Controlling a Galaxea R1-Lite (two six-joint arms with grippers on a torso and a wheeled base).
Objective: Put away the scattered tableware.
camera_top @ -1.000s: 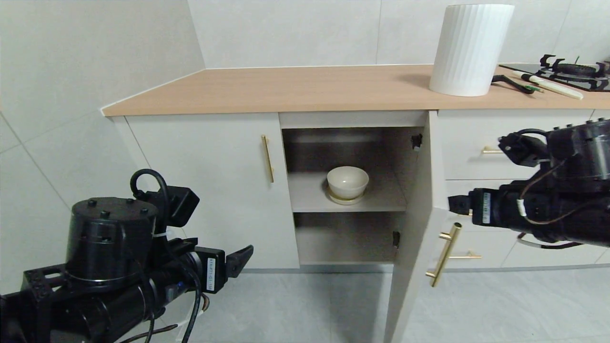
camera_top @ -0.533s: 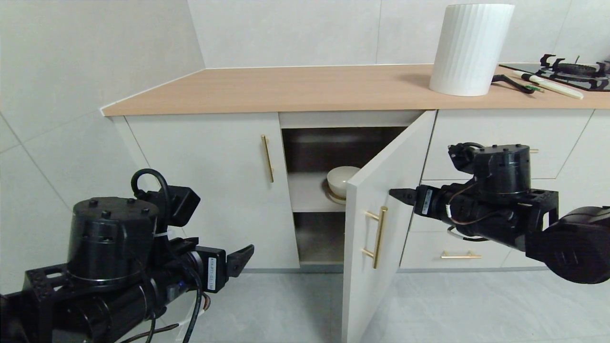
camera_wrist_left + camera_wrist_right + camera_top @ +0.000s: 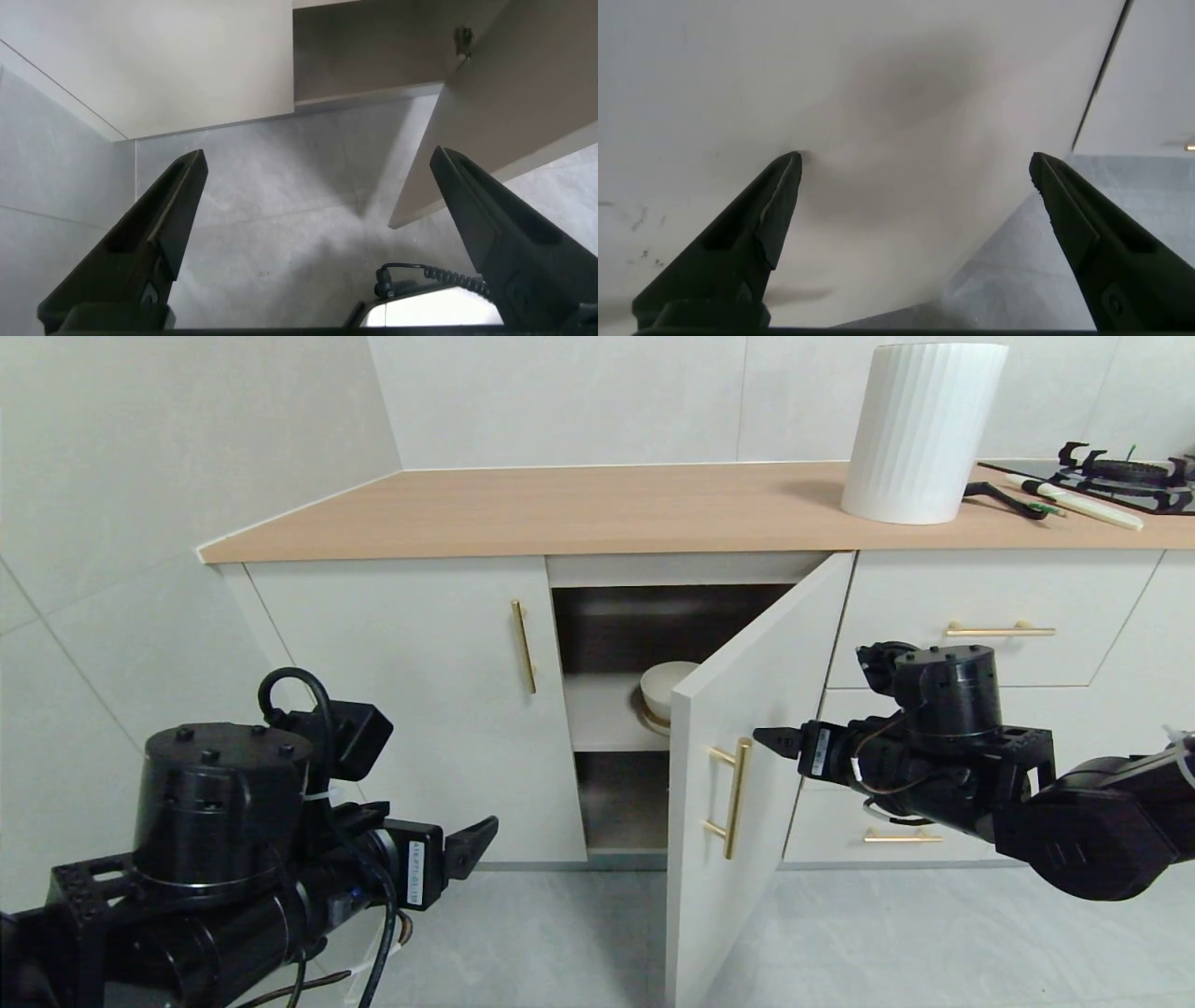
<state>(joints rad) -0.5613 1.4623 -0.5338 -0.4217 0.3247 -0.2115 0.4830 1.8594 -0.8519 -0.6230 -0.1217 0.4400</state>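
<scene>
A cream bowl (image 3: 665, 683) sits on a small plate on the middle shelf of the open cabinet, its right side hidden by the door. The white cabinet door (image 3: 747, 700) stands partly swung in, with its brass handle (image 3: 733, 798) facing out. My right gripper (image 3: 775, 740) is at the door's outer face just right of the handle; in the right wrist view it (image 3: 913, 161) is open, with the door panel (image 3: 906, 93) close ahead. Low at the left, my left gripper (image 3: 474, 842) is open and empty above the floor (image 3: 318, 154).
The wooden counter (image 3: 560, 509) carries a tall white ribbed container (image 3: 920, 429), a knife (image 3: 1078, 504) and a stove grate (image 3: 1120, 471) at the far right. The left cabinet door (image 3: 411, 709) is shut. Drawers (image 3: 999, 616) lie behind my right arm. The grey floor (image 3: 579, 943) is open.
The cabinet door has swung from wide open to partly closed, with my right arm moving left along with it. The bowl is now half hidden. My left arm stayed put.
</scene>
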